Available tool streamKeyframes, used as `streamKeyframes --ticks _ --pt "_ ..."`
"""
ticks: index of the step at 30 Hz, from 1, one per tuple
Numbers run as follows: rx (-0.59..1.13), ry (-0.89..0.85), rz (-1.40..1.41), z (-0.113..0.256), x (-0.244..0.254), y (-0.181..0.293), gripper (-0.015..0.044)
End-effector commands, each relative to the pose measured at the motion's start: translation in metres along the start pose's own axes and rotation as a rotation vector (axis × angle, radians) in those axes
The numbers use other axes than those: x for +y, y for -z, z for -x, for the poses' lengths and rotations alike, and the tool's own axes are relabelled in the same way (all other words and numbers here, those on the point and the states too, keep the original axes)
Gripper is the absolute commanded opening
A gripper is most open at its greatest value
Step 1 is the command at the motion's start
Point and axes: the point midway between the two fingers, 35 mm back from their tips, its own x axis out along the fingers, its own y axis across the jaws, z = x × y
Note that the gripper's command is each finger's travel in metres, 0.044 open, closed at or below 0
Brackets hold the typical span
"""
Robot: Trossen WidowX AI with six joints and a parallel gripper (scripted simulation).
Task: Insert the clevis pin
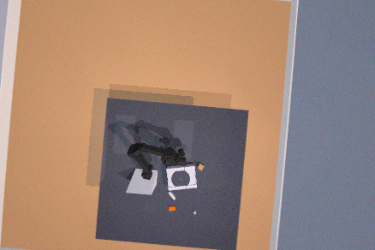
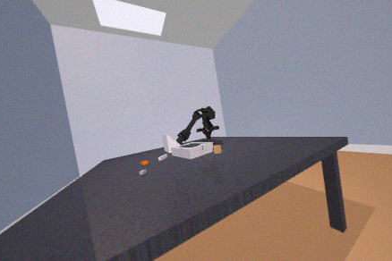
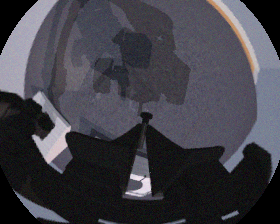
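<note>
The rimmed tray (image 1: 193,177) (image 2: 190,153) stands on the table, white in these views. The wide disc (image 1: 175,175) (image 2: 191,145) lies flat inside it and looks dark, with a tiny light spot at its middle. My gripper (image 3: 143,127) (image 2: 208,137) points down beside the tray, at its far side in the exterior view. It is shut on the pin (image 3: 146,117), whose dark round head shows at the fingertips in the wrist view. The shank is mostly hidden between the fingers. Part of the tray also shows through the gap between the fingers.
A tan block (image 1: 200,166) (image 2: 217,149) stands close to the tray. A white bar (image 1: 172,195) (image 2: 163,157), an orange block (image 1: 172,209) (image 2: 144,163) and a small grey piece (image 1: 194,212) (image 2: 142,172) lie on its other side. A white slanted block (image 1: 139,184) (image 2: 167,144) stands by the arm.
</note>
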Motion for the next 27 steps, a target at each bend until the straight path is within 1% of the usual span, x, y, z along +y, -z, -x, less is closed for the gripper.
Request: streamKeyframes --ticks 1,27 --pt "-0.004 0.003 -0.004 -0.005 0.000 -0.001 0.0000" --pt "-0.005 0.005 -0.007 -0.048 -0.002 -0.002 0.0000"
